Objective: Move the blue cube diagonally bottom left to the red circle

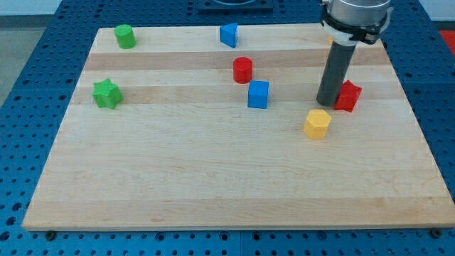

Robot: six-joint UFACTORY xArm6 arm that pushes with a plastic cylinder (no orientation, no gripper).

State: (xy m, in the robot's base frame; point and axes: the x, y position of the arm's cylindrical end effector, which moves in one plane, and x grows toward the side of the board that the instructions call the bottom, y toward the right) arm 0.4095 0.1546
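Approach step, no contact yet; my tip (326, 104) is bare, touching no block, just beside the red block (348, 96); the blue cube (258, 94) lies toward the view's left of it, just below-right of the red circle (242, 70); next I must circle to the cube's right side.

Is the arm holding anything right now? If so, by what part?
Nothing held. My tip is a bare rod standing beside the red block, on its left in the view, above the yellow block.
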